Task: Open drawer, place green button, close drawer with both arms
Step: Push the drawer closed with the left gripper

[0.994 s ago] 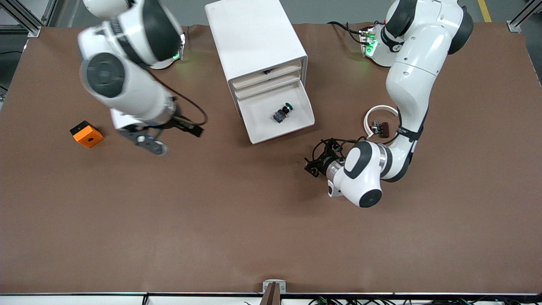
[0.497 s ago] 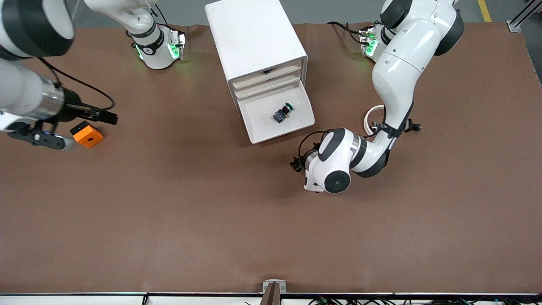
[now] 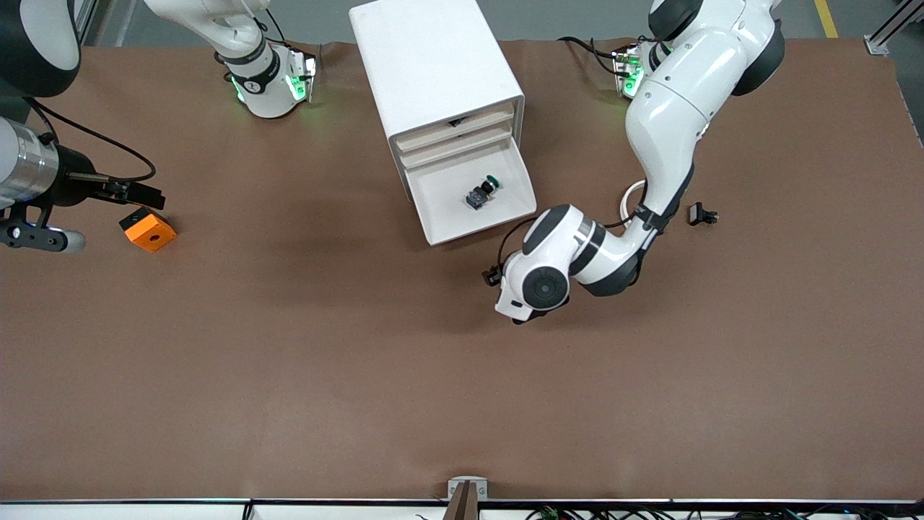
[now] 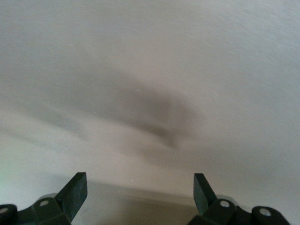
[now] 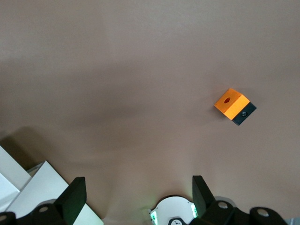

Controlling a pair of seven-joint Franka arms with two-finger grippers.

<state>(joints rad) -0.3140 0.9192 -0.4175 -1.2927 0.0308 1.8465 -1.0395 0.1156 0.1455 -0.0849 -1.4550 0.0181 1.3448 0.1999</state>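
**Op A:** I'm starting at nine o'clock from the cabinet (image 3: 433, 65). My right gripper (image 5: 138, 186) hangs over the table (image 3: 361, 361) at the right arm's end, jaws spread wide and empty. The orange cube (image 3: 147, 230) lies just beside it. I read that arm as waiting.

**Op B:** And the button (image 3: 482, 189)?

**Op A:** It lies in the drawer (image 3: 447, 198), the lowest one, which is pulled out of the cabinet toward five o'clock. It rests on its side, so placing looks done and closing is the step I have in hand.

**Op B:** Which way does it point?

**Op A:** The green cap points to about one o'clock, toward the cabinet, and the dark body to seven. Its long axis runs seven to one, well across the slide line.

**Op B:** And the left arm?

**Op A:** My left gripper (image 4: 140, 183) is at five o'clock from the button, over the table just in front of the drawer. Its jaws are wide and hold nothing. The white ring (image 3: 626, 196) and a small black piece (image 3: 702, 214) sit at three o'clock.

**Op B:** Any tips for the push?

**Op A:** I want to meet the middle of the front edge squarely. Then I press toward eleven o'clock along the slide, slowly, so the button doesn't roll or the cabinet skid. Bracing with the right arm could help.
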